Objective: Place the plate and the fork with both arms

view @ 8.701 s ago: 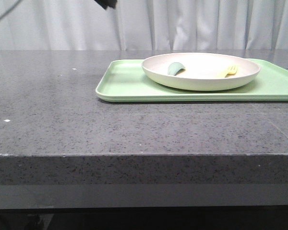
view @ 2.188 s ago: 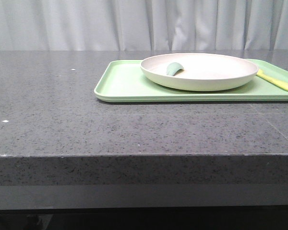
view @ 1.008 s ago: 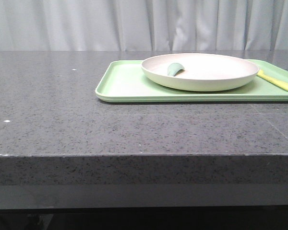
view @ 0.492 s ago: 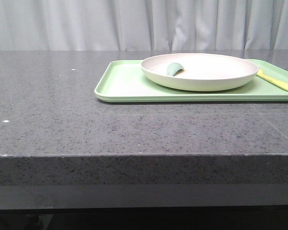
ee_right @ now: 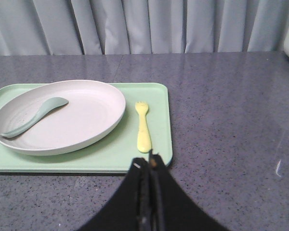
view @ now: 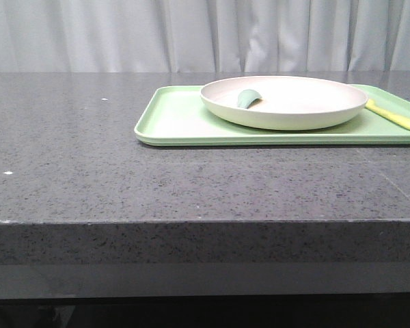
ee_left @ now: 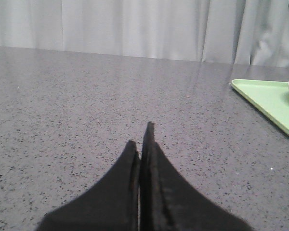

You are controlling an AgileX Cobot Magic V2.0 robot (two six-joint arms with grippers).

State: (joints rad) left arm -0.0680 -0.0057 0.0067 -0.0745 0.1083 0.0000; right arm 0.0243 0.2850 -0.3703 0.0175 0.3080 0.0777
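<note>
Placing step looking done or close to it: the plate [view: 284, 102] is sitting on the light-green tray [view: 178, 123] at the far right of the worktop [view: 89, 157], and the fork [ee_right: 143, 126] is lying flat on the tray just right of the plate, tines pointing far. A teal utensil [ee_right: 31, 117] is resting inside the plate. Judging from this, the next move is calling for little more than pulling both arms clear without nudging the tray.

Right end effector [ee_right: 149, 166]: fingers pressed together, gripping nothing, hanging well back from the tray's near edge and the fork handle.

Left end effector [ee_left: 141, 144]: likewise pinched closed and empty, hovering over bare worktop, well left of the tray
</note>
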